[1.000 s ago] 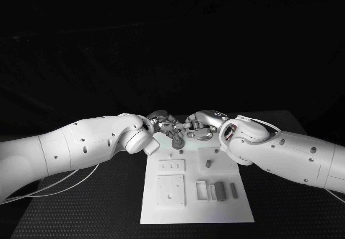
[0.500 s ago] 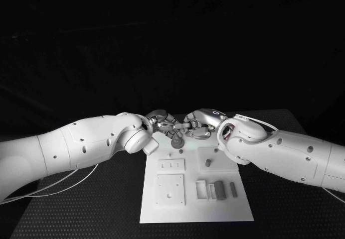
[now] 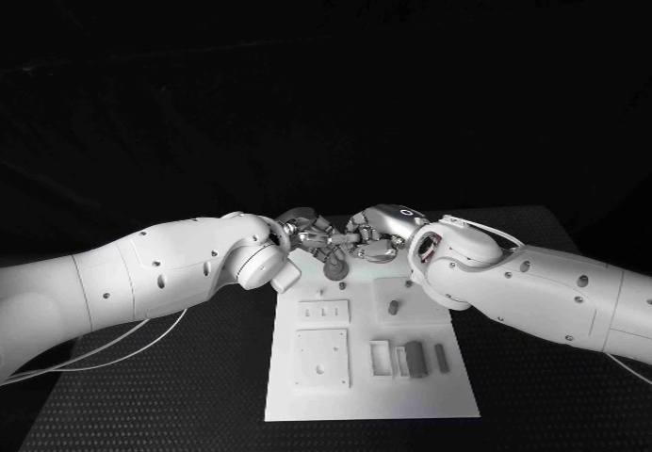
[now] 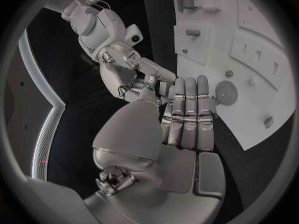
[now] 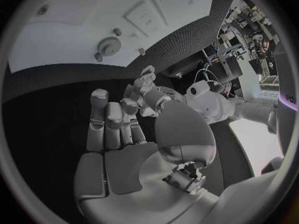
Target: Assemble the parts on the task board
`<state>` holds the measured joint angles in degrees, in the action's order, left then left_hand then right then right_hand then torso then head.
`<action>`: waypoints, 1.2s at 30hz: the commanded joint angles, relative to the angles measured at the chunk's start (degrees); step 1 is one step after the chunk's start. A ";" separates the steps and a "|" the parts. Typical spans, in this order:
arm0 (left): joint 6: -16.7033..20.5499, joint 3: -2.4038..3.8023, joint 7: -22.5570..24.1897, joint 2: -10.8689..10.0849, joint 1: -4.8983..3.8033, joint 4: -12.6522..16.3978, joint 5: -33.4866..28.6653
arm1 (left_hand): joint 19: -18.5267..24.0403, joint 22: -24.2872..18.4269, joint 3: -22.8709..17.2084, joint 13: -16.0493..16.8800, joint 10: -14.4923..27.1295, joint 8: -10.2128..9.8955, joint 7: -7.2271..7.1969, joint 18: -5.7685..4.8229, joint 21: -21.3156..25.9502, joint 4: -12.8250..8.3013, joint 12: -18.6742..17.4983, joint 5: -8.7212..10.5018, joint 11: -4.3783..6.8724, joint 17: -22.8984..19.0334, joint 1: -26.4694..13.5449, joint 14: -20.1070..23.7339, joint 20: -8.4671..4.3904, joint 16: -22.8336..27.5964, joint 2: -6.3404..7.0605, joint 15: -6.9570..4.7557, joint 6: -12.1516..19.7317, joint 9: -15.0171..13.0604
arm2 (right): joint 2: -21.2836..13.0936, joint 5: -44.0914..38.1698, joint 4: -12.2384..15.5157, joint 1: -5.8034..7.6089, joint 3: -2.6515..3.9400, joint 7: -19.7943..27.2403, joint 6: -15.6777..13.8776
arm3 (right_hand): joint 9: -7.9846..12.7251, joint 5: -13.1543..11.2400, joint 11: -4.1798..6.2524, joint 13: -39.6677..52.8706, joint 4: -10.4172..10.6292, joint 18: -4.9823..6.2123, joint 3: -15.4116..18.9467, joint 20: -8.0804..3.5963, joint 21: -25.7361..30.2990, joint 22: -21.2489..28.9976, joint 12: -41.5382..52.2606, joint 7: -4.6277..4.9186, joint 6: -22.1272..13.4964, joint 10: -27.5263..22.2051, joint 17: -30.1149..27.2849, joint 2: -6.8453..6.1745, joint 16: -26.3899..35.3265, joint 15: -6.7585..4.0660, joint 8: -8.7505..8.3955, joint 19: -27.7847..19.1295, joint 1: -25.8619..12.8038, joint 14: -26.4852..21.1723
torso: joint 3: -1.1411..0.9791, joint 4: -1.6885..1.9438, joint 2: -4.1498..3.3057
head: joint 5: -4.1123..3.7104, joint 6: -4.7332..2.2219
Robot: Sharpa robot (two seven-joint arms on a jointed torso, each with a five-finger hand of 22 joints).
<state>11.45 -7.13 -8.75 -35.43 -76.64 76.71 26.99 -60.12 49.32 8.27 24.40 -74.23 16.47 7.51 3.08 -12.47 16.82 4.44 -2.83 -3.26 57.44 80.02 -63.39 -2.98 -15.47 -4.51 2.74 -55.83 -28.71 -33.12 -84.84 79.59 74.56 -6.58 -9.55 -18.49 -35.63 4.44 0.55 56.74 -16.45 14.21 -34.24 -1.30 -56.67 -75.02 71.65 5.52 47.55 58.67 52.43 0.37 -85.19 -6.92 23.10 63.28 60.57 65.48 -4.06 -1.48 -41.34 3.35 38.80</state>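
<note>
**Two hands meet over the far end of the task board**

The left hand (image 3: 304, 233) and the right hand (image 3: 375, 235) are close together above the far edge of the white task board (image 3: 369, 394) on the black table (image 3: 163, 395). Their fingers (image 4: 187, 109) lie partly bent and side by side; whether they pinch something I cannot tell. A round grey part (image 3: 335, 270) sits just below them. More grey parts (image 3: 415, 359) stand in the board's nearer right corner.

White task board (image 3: 306, 395) with grey parts (image 3: 415, 359) on a black table (image 3: 163, 395).
</note>
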 commanded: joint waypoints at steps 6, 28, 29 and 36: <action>-0.59 0.13 0.23 0.42 -0.09 0.20 -0.31 | -1.63 0.89 -4.96 1.13 -2.09 0.93 -0.80 0.61 -0.42 -0.08 0.76 -0.08 0.76 1.41 3.15 -1.79 -0.49 -0.29 1.08 -0.71 -2.19 -0.40 | 0.37 -0.64 0.39 -0.08 0.00 0.97 0.03 | -0.08 0.16 1.11 -0.11 -0.13 0.79 -0.25 -0.25 -0.11 -0.79 -0.03 -1.09 12.13 -1.53 -0.07 -0.14 -0.14 -0.39 0.09 0.07 0.45 0.38 | -0.03 0.04 -0.02 | -0.07 0.11; -0.32 0.13 -0.11 0.61 -0.09 -0.13 -2.26 | -1.88 2.11 -8.05 2.69 -2.88 0.75 -1.27 0.25 -0.45 -0.42 0.48 -2.87 1.21 3.15 5.61 -2.44 -1.15 -0.07 0.77 -1.22 -3.25 -0.55 | 0.59 -1.05 0.53 -0.28 0.00 0.57 0.53 | -0.15 0.16 1.14 -0.13 -0.14 0.79 -0.28 -0.30 -0.10 -0.79 -0.06 -1.12 12.19 -1.43 -0.10 -0.21 -0.11 -0.42 0.05 0.16 0.46 0.48 | -0.04 0.03 -0.02 | -0.11 0.36; -0.35 0.13 -0.18 0.58 -0.09 -0.14 -2.64 | -1.91 2.21 -9.08 2.86 -2.93 0.68 -1.28 0.19 -0.38 -0.28 0.39 -2.65 1.21 3.33 6.67 -2.52 -1.13 0.02 1.10 -1.23 -3.34 -0.56 | 0.59 -1.05 0.49 -0.31 0.00 0.51 0.51 | -0.15 0.16 1.14 -0.13 -0.14 0.79 -0.28 -0.31 -0.10 -0.79 -0.06 -1.12 12.19 -1.43 -0.10 -0.21 -0.11 -0.43 0.05 0.16 0.46 0.49 | -0.04 0.03 -0.03 | -0.13 0.40; -1.23 0.13 -0.27 0.72 -0.09 -0.34 -5.09 | -1.87 2.90 -11.71 3.99 -3.52 0.60 -1.52 -0.02 0.04 -0.19 0.14 -9.37 1.43 4.42 7.23 -2.66 -1.17 0.58 2.48 -1.20 -4.01 -0.86 | 0.76 -1.18 0.36 -0.45 0.00 0.32 0.37 | -0.16 0.16 1.15 -0.14 -0.14 0.79 -0.29 -0.32 -0.10 -0.78 -0.07 -1.13 12.20 -1.40 -0.10 -0.22 -0.10 -0.43 0.04 0.18 0.46 0.51 | -0.07 0.01 -0.02 | -0.06 0.54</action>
<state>11.27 -7.15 -9.90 -35.08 -76.60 76.18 24.50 -61.85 52.17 -3.21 28.31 -77.43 16.80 6.17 2.63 -12.65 16.58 4.77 -11.61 -1.73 61.78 87.65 -65.61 -3.89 -15.18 -2.45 1.54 -59.40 -29.33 -32.78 -85.30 79.57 74.30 -6.55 -10.28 -18.56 -35.71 4.44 0.54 56.64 -16.45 14.21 -34.24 -1.18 -56.67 -75.02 71.65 5.37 47.69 58.66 52.38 0.37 -85.19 -6.91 22.96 63.33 60.57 65.86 -4.10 -1.47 -41.37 3.22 39.30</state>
